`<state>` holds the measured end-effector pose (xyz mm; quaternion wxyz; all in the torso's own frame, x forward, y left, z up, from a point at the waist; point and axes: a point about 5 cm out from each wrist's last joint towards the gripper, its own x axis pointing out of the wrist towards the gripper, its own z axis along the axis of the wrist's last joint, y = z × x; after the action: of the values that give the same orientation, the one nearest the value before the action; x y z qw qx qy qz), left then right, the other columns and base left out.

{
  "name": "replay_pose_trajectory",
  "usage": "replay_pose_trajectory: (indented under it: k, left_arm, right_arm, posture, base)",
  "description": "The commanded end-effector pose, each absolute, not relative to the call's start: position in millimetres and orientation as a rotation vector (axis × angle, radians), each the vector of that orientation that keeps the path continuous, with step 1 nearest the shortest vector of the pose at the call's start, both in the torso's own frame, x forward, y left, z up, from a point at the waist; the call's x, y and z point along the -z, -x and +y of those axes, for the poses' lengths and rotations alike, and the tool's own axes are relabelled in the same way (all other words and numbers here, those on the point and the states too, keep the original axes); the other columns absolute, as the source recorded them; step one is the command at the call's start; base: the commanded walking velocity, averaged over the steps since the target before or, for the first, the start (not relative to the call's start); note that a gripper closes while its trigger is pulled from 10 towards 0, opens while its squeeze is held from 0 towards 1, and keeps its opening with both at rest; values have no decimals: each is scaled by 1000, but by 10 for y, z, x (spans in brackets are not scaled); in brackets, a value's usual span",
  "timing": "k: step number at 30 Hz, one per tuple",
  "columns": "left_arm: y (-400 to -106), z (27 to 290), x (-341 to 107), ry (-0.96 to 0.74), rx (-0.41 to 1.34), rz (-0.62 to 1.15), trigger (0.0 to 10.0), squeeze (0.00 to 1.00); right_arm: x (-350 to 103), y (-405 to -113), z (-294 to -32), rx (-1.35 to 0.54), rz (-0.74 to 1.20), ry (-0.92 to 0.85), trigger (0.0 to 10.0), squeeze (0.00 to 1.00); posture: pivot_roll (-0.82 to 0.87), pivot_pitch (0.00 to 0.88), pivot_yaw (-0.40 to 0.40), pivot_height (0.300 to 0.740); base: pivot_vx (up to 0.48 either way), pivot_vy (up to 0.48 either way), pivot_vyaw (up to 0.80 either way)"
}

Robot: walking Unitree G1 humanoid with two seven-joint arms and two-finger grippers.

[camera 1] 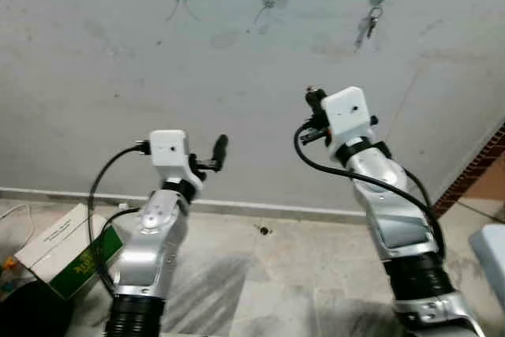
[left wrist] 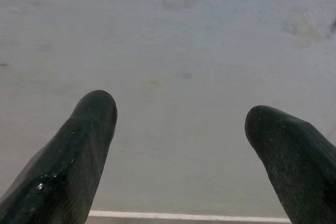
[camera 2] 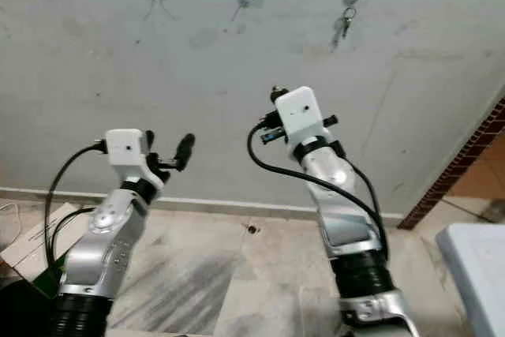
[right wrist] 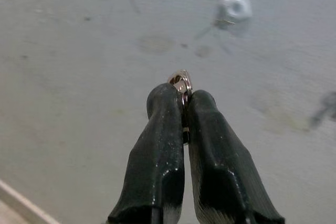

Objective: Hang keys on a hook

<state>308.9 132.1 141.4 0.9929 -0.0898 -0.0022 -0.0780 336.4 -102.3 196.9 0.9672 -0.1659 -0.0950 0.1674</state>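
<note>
Metal key ring [right wrist: 181, 83] pinched at right pincer [right wrist: 182, 100] tips.

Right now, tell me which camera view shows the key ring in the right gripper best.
The right wrist view: the key ring sticks out between the right gripper's shut fingertips, with a hook on the wall beyond. In the eye views the ring is too small to make out at the gripper.

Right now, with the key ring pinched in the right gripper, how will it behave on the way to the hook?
Key ring: thin metal, probably slippery. The right gripper pinches just its edge, so it may twist. Likely light; anything hanging below could swing near the hook.
</note>
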Motion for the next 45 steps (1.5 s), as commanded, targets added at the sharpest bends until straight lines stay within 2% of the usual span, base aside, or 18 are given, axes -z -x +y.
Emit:
replay_pose_trajectory:
  k: [1,15,35,45]
  left_arm:
    - [-3080,1270,-1412,182,169,2,10000,0]
    - [-3075,1260,-1408,180,169,5,10000,0]
    - [-3040,1243,-1453,163,181,-44,10000,0]
    - [-3002,1255,-1424,153,187,-44,10000,0]
  right_arm:
    - [-2020,-3376,-1069,-320,-209,344,10000,0]
    - [-2022,-3377,-1063,-320,-211,342,10000,0]
    - [-2040,-3372,-1015,-358,-225,353,10000,0]
    - [-2048,-3352,-976,-377,-236,345,10000,0]
  posture:
    - [-39,44,30,740]
    - [-42,46,35,740]
    - [-44,41,31,740]
    - [-44,41,31,740]
  base:
    - [0,480,0]
    - [0,457,0]
    - [0,0,0]
    - [0,0,598]
